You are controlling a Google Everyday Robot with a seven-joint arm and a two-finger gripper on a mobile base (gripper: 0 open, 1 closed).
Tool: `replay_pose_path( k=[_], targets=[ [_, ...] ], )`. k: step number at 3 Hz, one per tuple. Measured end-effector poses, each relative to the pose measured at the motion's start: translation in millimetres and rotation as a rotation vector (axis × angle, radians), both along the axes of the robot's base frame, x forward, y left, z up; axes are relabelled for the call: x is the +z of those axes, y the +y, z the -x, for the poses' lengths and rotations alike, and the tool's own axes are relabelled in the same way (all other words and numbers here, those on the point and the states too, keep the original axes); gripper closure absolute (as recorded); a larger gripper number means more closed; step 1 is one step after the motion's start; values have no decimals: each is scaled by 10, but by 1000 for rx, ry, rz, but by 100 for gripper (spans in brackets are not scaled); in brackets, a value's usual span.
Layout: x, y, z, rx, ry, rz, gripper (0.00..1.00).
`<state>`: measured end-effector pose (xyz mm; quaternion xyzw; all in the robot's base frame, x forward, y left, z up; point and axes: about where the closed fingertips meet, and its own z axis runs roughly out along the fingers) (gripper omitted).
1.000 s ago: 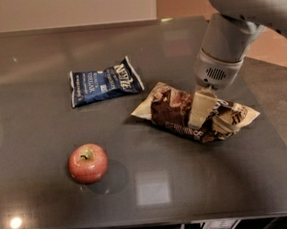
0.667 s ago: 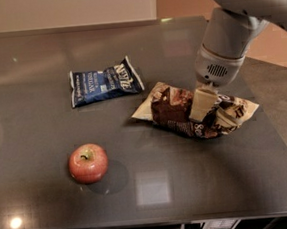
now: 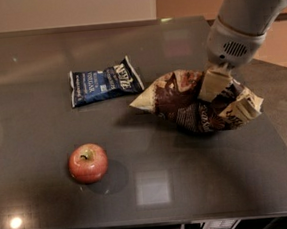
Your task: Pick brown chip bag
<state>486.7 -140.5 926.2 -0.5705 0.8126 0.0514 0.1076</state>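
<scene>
The brown chip bag (image 3: 183, 105) is crinkled, dark brown in the middle with cream ends, at the right of the dark table. My gripper (image 3: 215, 86) reaches down from the upper right and is shut on the bag's middle. The bag is bunched up around the fingers and lifted off the table, with its shadow showing underneath. The fingertips are partly hidden in the folds.
A flat dark blue bag (image 3: 103, 81) with white lettering lies left of the brown bag. A red apple (image 3: 88, 163) stands at the front left. The dark table (image 3: 155, 186) has its right edge near the brown bag.
The gripper has closed on the brown chip bag and risen with it. The bag was lying flat and is now bunched and lifted.
</scene>
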Motion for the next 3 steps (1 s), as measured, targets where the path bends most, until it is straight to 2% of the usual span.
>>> replay_pose_path(
  k=[2, 3],
  targets=[
    [471, -41, 9, 41, -87, -24, 100],
    [627, -26, -2, 84, -114, -31, 100]
  ],
)
